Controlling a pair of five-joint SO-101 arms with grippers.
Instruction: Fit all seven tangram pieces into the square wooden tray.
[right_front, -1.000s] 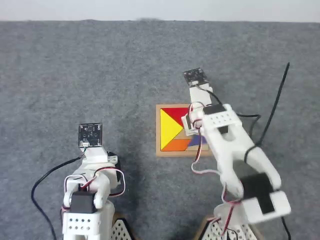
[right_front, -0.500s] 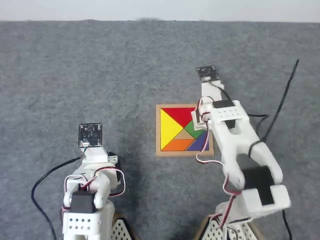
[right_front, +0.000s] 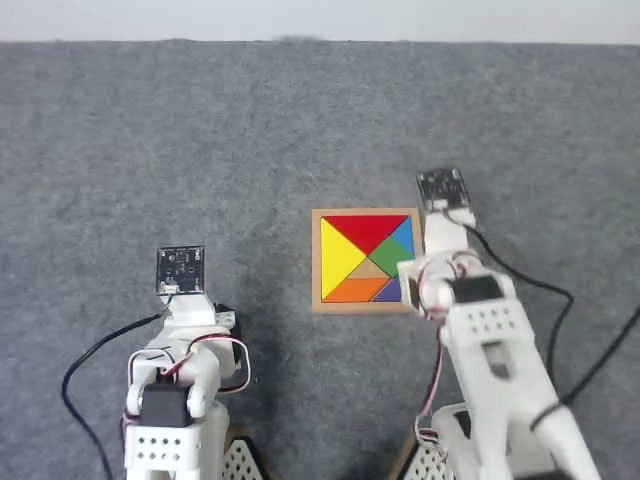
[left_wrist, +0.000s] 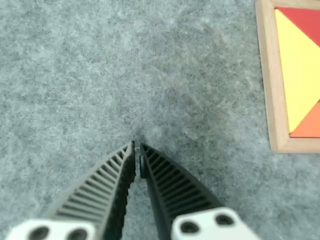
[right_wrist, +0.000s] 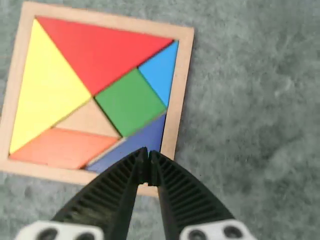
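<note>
- Grey felt table (right_front: 200, 130) carries both arms.
- Left tool (left_wrist: 136, 150): closed, empty, well apart from the work. I judge it unneeded.
- Right tool (right_wrist: 148, 156): closed, empty, above the near edge of the square wooden tray (right_wrist: 100, 21).
- Seven tangram pieces (right_wrist: 105, 55) lie flush inside. I judge the task complete.

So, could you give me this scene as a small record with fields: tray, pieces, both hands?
tray: square wooden tray, on grey fabric table cover
pieces inside: large red triangle, large yellow triangle, green square, light blue triangle, tan triangle, orange parallelogram, dark blue triangle
count: seven, lying flat
left hand: shut, empty, over the cover, apart from the tray
right hand: shut, empty, over the tray's rim by the dark blue triangle
task state: looks complete
</note>
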